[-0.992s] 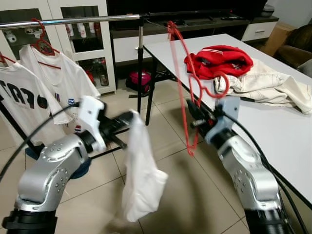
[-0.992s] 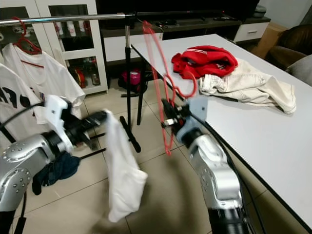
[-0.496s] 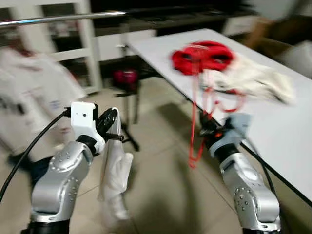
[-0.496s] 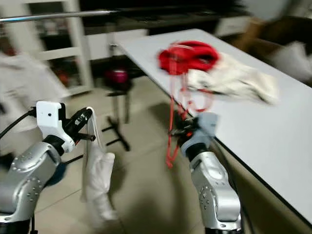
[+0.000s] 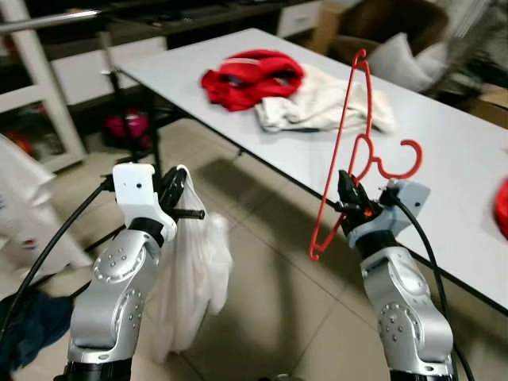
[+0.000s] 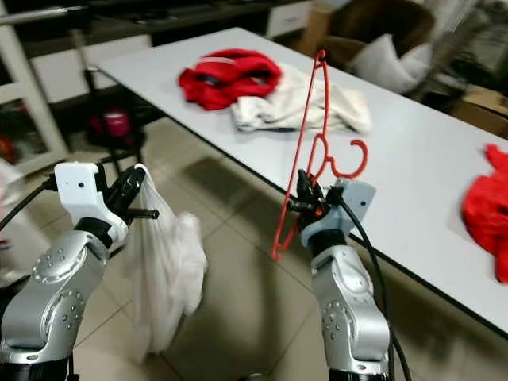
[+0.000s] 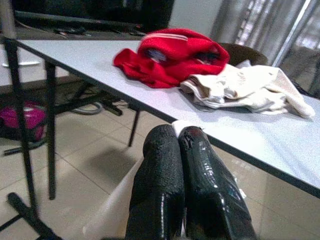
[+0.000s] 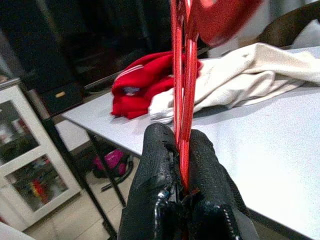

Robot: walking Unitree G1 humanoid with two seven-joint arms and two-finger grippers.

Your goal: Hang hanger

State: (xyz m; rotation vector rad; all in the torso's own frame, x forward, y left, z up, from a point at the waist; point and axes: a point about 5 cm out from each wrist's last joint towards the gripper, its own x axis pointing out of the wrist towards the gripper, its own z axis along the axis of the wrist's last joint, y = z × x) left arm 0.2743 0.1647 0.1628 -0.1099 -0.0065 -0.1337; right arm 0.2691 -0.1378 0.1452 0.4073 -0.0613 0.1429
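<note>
My right gripper point(image 5: 347, 205) is shut on a red plastic hanger point(image 5: 339, 151), held upright beside the white table's point(image 5: 444, 143) near edge with its hook point(image 5: 399, 159) pointing right. In the right wrist view the black fingers point(image 8: 160, 165) pinch the hanger's thin bars point(image 8: 182, 90). My left gripper point(image 5: 175, 193) is shut on a white garment point(image 5: 194, 270) that hangs limp toward the floor. A corner of that cloth point(image 7: 181, 126) pokes out between the closed fingertips. The metal clothes rail point(image 5: 48, 20) runs along the top left.
On the table lie a red garment point(image 5: 250, 75) and a cream one point(image 5: 317, 103); another red item point(image 5: 502, 208) sits at the right edge. The rack's black upright point(image 5: 107, 59) and a hung white shirt point(image 5: 16, 198) are at left. Tiled floor lies below.
The camera has swung right, so the rack and hung shirts slid off to the left and the table fills more of the view. Both grippers keep their hold.
</note>
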